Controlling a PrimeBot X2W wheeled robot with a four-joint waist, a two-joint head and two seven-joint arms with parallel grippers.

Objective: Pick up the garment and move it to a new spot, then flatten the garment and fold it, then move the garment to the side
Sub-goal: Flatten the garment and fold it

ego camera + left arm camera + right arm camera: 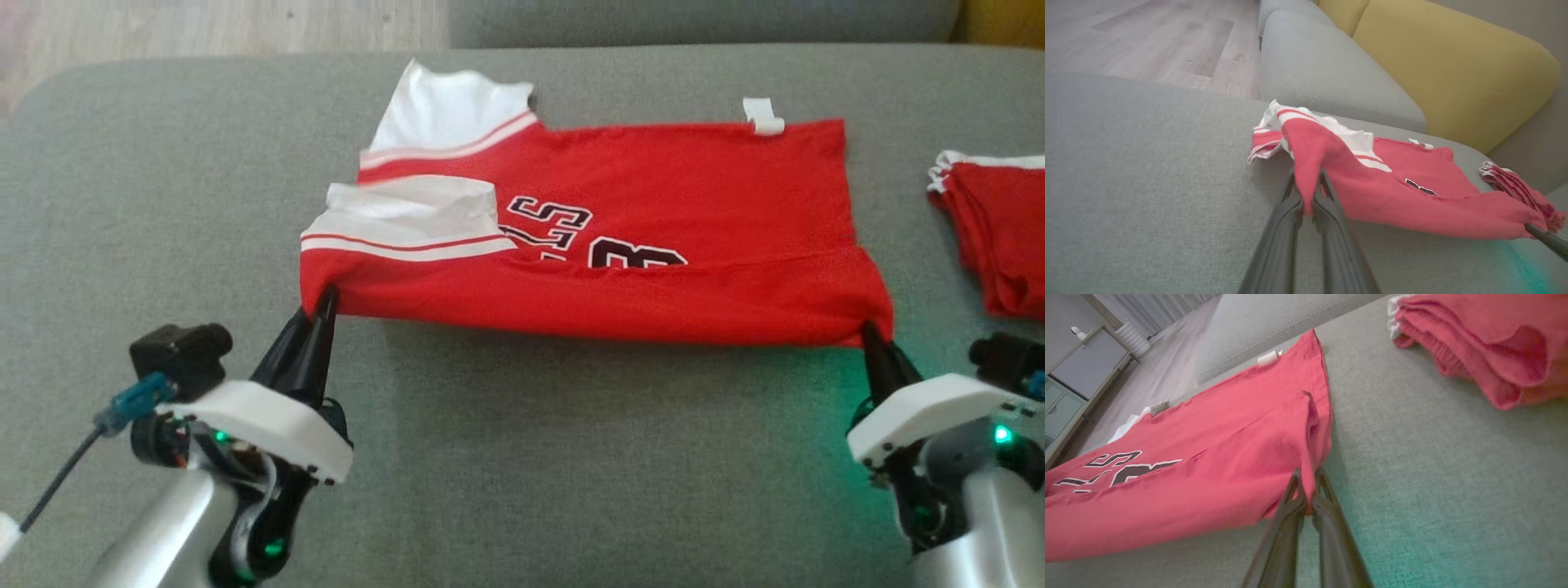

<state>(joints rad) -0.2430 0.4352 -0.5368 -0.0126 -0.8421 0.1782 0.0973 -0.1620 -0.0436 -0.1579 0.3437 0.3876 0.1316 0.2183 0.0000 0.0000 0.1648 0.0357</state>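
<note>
The garment (653, 220) is a red jersey with white sleeves and black lettering, spread across the grey cushion. My left gripper (321, 310) is shut on its near left corner, and the left wrist view shows red cloth (1310, 171) pinched between the dark fingers (1284, 220). My right gripper (872, 336) is shut on the near right corner; in the right wrist view a red fold (1310, 457) rises from between its fingers (1327, 526). The near edge of the jersey hangs lifted between the two grippers, while the far edge lies on the cushion.
A second red garment (996, 237) lies folded at the right edge of the grey cushion (531, 457). A yellow back cushion (1453, 61) and a grey one (1323, 69) stand behind. Wooden floor (1147, 36) lies beyond the cushion's left end.
</note>
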